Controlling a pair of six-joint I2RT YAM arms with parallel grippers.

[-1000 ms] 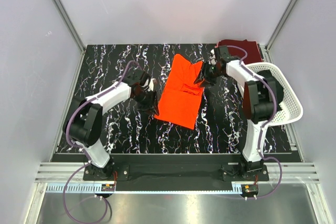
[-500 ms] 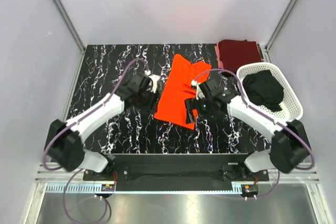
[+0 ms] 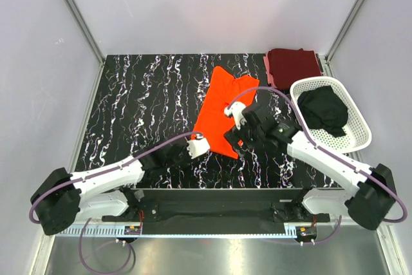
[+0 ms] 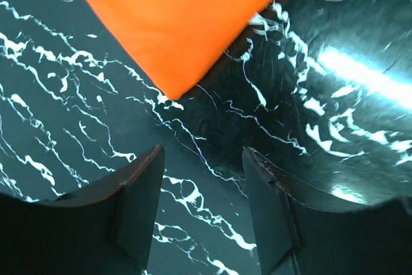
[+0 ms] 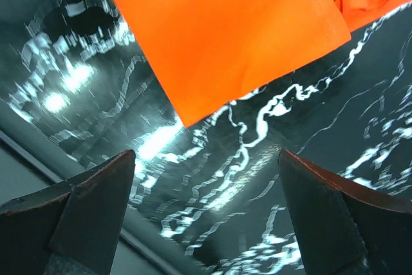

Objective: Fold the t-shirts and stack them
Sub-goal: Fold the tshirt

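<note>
Seen from above, the orange shirt (image 3: 222, 111) lies folded in the middle of the worktop (image 3: 141, 94). The maroon shirt (image 3: 293, 66) sits folded beyond it to the right, and the black shirt (image 3: 324, 111) lies in the basket (image 3: 360, 134) to its right. In the left wrist view, the left hand (image 4: 201, 156) has its fingers apart and empty, just short of the orange shirt's corner. In the right wrist view, the right hand (image 5: 206, 156) has its fingers wide apart and empty, near another corner of that shirt.

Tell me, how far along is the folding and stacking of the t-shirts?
Done: the maroon t-shirt lies folded in the far right corner. In hand: the orange t-shirt lies partly folded in the middle; the left fingers and right fingers stand open by its near corners, holding nothing. Left: the black t-shirt lies crumpled in the basket, unfolded and unstacked.
</note>
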